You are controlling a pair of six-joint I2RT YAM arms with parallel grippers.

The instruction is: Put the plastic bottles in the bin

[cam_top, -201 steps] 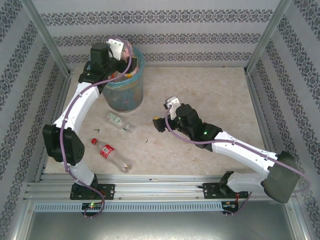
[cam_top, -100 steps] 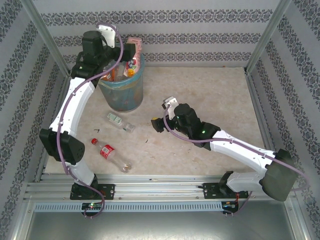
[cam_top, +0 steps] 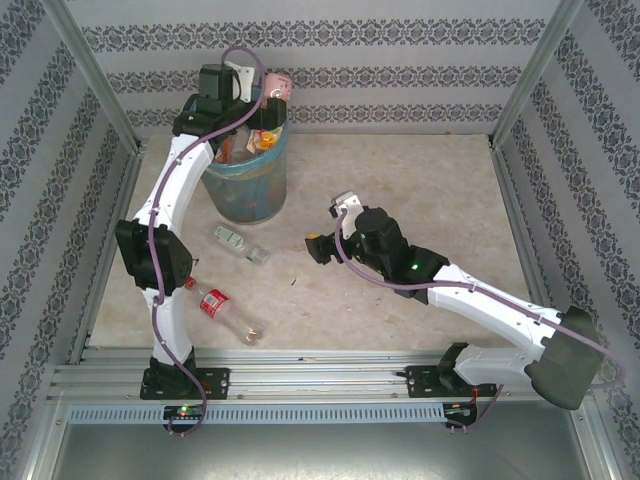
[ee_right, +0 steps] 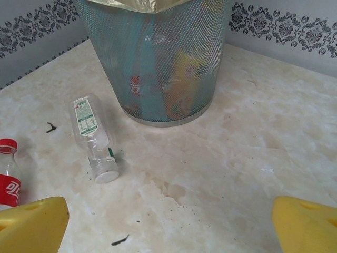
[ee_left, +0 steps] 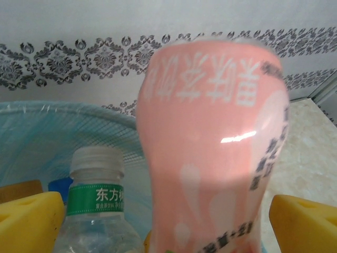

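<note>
**Pink bottle let go in the bin's mouth**

Since a second ago the left arm has shifted a little to the right. The pink bottle (cam_top: 276, 88), which was at the mouth of the bin (cam_top: 245, 195), now rests there, near the far rim. The right arm has hardly shifted.

Nearest the arm bases, a red-label bottle (cam_top: 214, 304) lies on the surface (cam_top: 420, 190) with its red cap close to the left arm. The right wrist view cuts it off at the frame edge, so its white lettering cannot be read. Just beyond it lies a clear bottle (ee_right: 93, 134), its white cap toward the right fingers (ee_right: 31, 226). The print on its green-and-white label is too small to read. A few dark specks (ee_right: 51, 127) lie about. The right fingers stand wide apart, well above the surface, with nothing between them.

Through the bin's mesh wall and blue liner, red and yellow shapes show only as blurs. At the mouth a capped bottle (ee_left: 97, 211) stands upright. The writing on its green neck band begins 东方, and the rest curves out of sight.

The left fingers (ee_left: 29, 221) are spread wide with the pink bottle between them. There is a plain gap on the bottle's left side; whether the other finger touches it is unclear. Its white Chinese characters run upside down, and its top is blurred. Patterned wallpaper (ee_left: 68, 63) stands behind.
</note>
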